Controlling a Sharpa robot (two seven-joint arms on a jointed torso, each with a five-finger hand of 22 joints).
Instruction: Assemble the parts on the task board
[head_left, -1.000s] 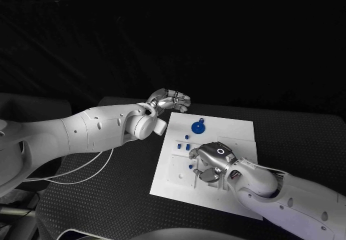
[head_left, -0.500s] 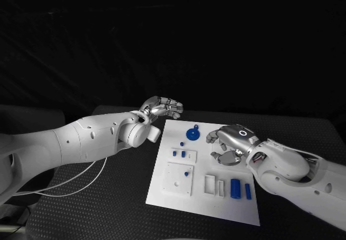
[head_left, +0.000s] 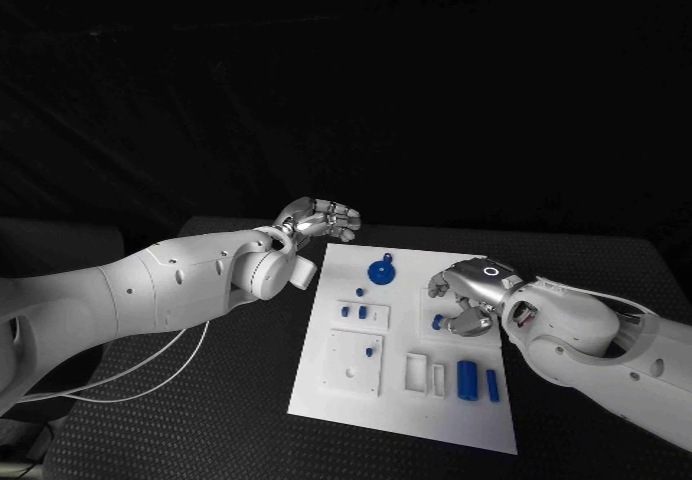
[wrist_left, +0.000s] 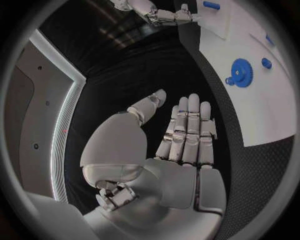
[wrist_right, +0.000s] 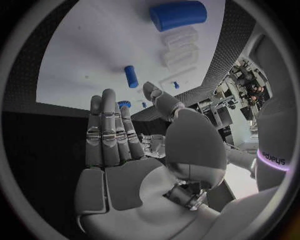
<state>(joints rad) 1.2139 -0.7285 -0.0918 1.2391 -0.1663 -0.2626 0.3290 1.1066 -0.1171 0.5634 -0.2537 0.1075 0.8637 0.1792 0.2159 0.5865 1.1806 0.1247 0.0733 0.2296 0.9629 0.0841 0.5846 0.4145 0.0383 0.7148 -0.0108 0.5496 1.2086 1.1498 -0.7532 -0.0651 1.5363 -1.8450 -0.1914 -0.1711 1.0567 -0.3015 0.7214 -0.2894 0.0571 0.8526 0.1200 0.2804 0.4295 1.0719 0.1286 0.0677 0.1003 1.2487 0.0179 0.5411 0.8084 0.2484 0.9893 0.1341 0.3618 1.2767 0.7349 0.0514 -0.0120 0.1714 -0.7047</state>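
White task board (head_left: 476, 420) | blue gear (head_left: 382, 271) | right hand (head_left: 464, 297) over board

My left arm reaches in from the left with its wrist raised, and the left hand (head_left: 323, 219) hangs at the far end of its reach, holding nothing, fingers straight and side by side with the thumb set apart (my left wrist camera shows this plainly). My right arm comes in from the right, bent inward, and the right hand (head_left: 466, 297) faces palm down, empty too, its fingers extended and the thumb spread off to one side.
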